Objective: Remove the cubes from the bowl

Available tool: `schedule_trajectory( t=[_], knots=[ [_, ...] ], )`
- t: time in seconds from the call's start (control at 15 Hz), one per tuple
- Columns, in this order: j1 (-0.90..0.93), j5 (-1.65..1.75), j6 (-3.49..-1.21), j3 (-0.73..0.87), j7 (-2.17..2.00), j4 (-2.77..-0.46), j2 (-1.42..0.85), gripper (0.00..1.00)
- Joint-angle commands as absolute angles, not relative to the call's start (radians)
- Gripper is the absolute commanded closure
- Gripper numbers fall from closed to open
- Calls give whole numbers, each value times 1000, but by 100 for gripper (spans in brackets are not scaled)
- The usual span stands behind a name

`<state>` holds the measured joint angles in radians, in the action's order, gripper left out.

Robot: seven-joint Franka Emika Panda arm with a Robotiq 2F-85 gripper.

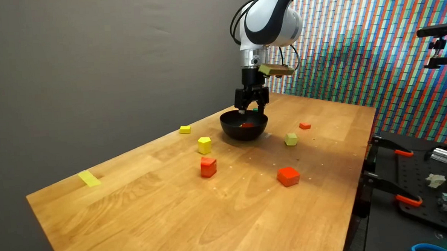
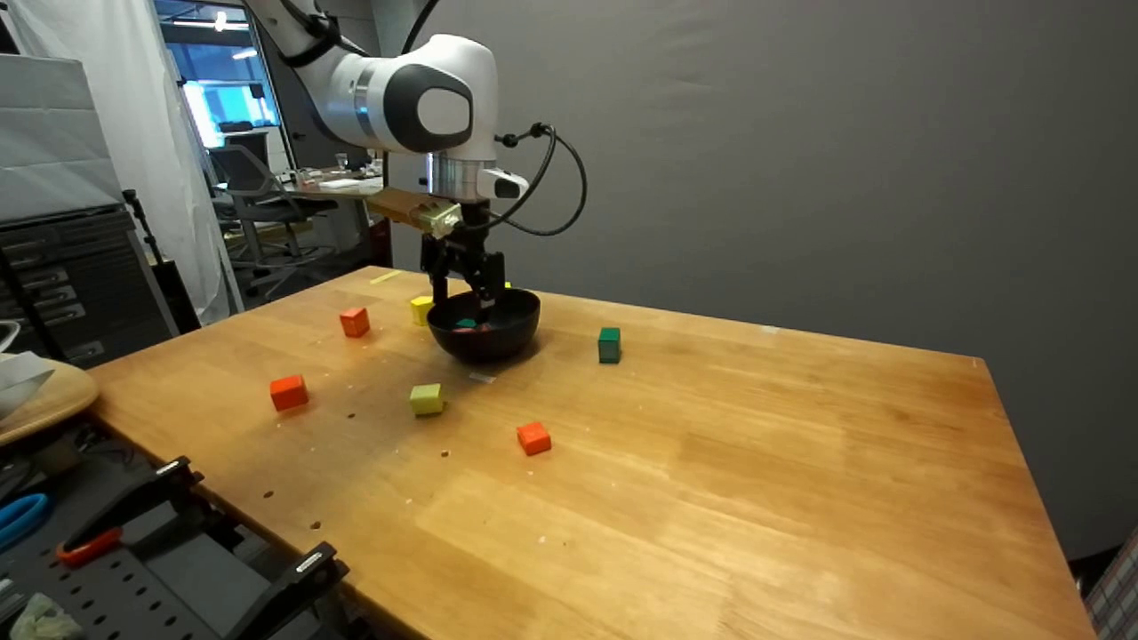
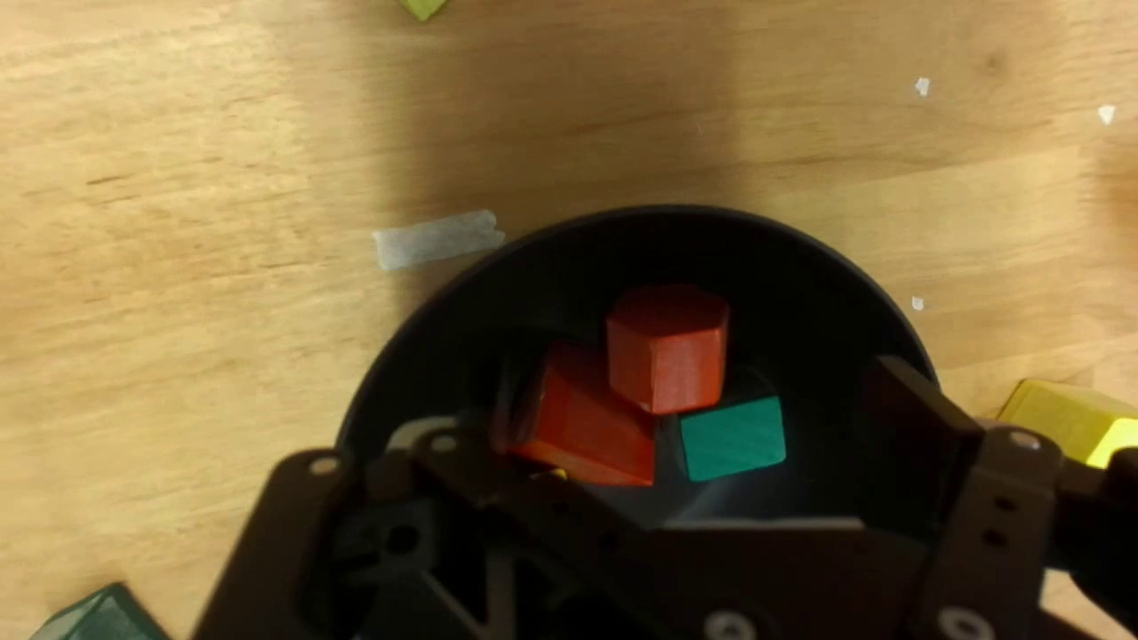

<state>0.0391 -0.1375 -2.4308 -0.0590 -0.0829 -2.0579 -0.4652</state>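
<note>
The fingers point(image 1: 261, 106) of the gripper point(image 1: 251, 111) stand spread apart at the mouth of the black bowl point(image 1: 244, 134); whether they touch its wall I cannot tell. Inside the bowl, two red cubes point(image 3: 669, 363) lie close together, with a green cube point(image 3: 733, 438) just beside them. Outside it, on the wooden table point(image 1: 174, 218), I count two yellow cubes point(image 1: 204, 146), a yellow-green cube point(image 1: 291, 139), three orange-red cubes point(image 1: 288, 176) and a dark green cube point(image 2: 609, 346). Farther off, a yellow strip point(image 1: 89, 178) lies flat.
</note>
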Motion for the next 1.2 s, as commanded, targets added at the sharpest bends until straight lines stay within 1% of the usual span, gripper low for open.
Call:
schedule_trajectory(
  t=[0.0,0.33,0.6,0.67,0.73,0.8,0.87,0.93,1.13],
  knots=[
    [90,-80,-2384,-12,-207,-1944,-536,0],
    [87,-100,-2388,7,-276,-1878,-610,0],
    [79,-118,-2390,8,-298,-1879,-641,0],
    [76,-125,-2389,5,-300,-1879,-643,1],
    [74,-132,-2389,2,-300,-1882,-643,26],
    [72,-139,-2390,-1,-298,-1887,-639,26],
    [70,-147,-2392,-4,-295,-1892,-633,30],
    [70,-155,-2398,-6,-292,-1895,-629,40],
    [69,-162,-2402,-5,-290,-1901,-619,63]
  ],
)
